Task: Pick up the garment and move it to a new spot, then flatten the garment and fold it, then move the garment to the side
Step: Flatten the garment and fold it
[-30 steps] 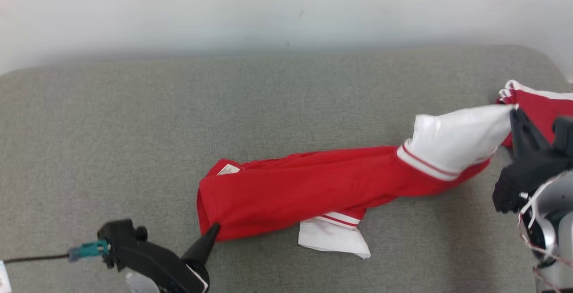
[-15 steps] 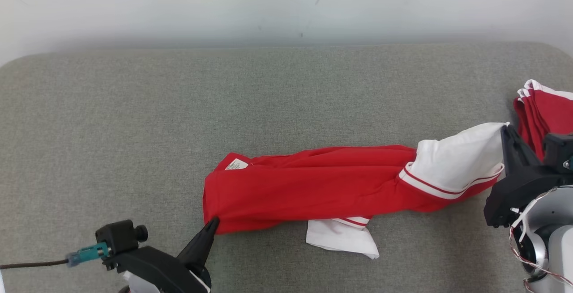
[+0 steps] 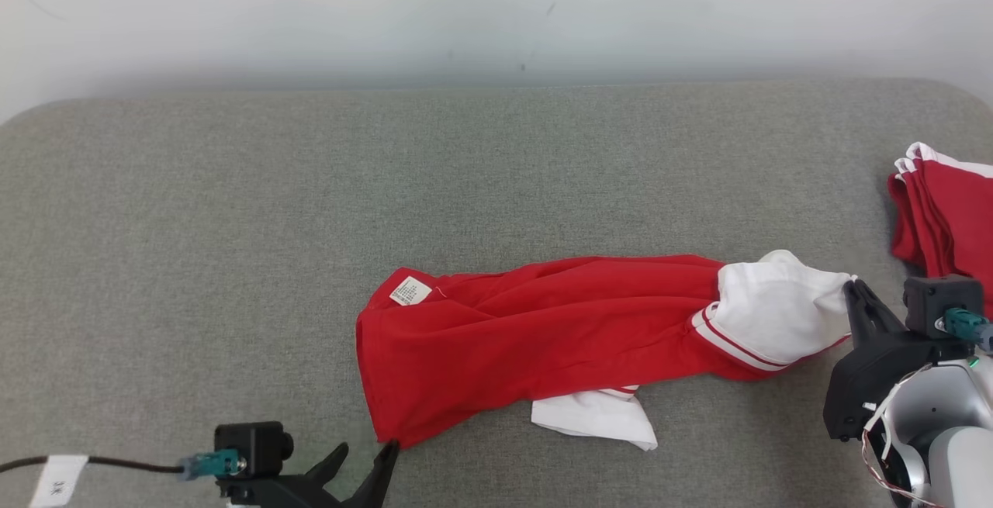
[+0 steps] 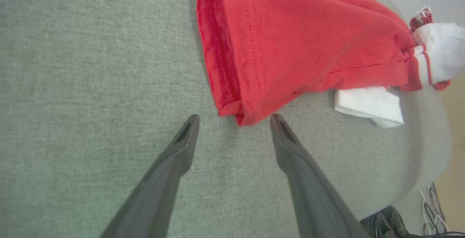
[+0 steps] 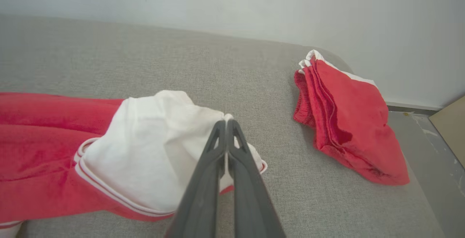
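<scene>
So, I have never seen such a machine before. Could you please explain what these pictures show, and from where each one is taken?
This is a two-armed robot folding clothes. The wide picture comes from a camera on its head, looking down at a grey padded surface. The other two come from cameras on its wrists, each looking along that arm's own two dark fingers. On the surface lies a long red garment with white parts; further right sits a pile of folded red clothes. The left end effector is open, its tips at the garment's red corner, holding nothing. The right end effector is shut on the garment's white end.
</scene>
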Robot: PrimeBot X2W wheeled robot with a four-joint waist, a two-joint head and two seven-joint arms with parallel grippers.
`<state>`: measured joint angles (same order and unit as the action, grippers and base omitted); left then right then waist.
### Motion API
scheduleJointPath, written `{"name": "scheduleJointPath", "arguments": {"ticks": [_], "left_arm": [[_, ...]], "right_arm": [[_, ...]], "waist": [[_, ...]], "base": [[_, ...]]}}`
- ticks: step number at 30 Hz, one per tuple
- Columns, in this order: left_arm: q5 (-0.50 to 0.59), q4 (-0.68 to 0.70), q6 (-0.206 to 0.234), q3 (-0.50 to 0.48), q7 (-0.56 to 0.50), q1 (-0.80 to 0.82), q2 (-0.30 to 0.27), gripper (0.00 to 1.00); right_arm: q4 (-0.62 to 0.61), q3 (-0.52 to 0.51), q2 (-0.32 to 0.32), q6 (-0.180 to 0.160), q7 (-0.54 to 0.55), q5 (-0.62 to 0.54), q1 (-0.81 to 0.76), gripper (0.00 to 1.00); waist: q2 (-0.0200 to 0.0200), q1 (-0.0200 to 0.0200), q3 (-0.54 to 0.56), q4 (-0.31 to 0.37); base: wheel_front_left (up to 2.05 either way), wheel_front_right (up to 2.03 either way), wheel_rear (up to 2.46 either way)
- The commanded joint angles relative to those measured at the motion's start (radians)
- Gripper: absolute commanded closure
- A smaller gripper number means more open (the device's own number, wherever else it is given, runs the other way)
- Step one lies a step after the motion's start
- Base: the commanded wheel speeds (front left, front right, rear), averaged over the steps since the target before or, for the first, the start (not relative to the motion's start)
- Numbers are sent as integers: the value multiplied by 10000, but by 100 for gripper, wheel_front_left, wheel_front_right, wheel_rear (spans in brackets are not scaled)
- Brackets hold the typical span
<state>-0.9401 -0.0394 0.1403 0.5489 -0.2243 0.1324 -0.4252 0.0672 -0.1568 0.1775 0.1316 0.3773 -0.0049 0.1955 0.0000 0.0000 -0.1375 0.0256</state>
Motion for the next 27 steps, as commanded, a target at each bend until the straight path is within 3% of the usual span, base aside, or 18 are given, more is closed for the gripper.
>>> {"name": "scheduleJointPath", "arguments": {"ticks": [1,13,14,15,16,18,21,23,25,27], "left_arm": [[183,-104,-85,120,-1,228,-65,0],[682,-631,-475,657,-62,819,71,0],[696,-652,-530,723,-82,850,84,10],[694,-670,-521,742,-90,885,106,33],[696,-669,-551,741,-73,917,114,47],[654,-658,-572,752,-106,919,108,69],[622,-599,-553,756,-167,855,4,77],[587,-561,-563,757,-206,806,-39,90],[555,-520,-567,771,-233,748,-61,91],[475,-451,-600,793,-289,683,-48,100]], "right_arm": [[33,11,13,-23,-59,20,-116,100],[93,105,-1,-23,-50,49,32,100],[79,111,-13,-23,-51,44,32,100],[66,109,-29,-23,-48,43,32,100],[59,104,-30,-23,-48,44,40,100],[75,83,-22,-23,-65,59,50,100],[105,44,-39,-23,-85,41,54,100],[116,26,-69,-23,-77,14,26,100],[139,26,-76,-23,-67,10,7,100],[147,43,-99,-23,-52,5,-10,100]], "waist": [[0,0,0,0],[0,0,-18,135],[0,0,-24,148],[0,0,-31,161],[0,0,-37,172],[0,0,-43,189],[0,0,-44,191],[0,0,-29,185],[0,0,-11,178],[0,0,9,170]], "base": [[0,0,0],[0,0,0],[0,0,0],[0,0,0],[0,0,0],[0,0,0],[0,0,0],[0,0,0],[0,0,0],[0,0,0]]}}
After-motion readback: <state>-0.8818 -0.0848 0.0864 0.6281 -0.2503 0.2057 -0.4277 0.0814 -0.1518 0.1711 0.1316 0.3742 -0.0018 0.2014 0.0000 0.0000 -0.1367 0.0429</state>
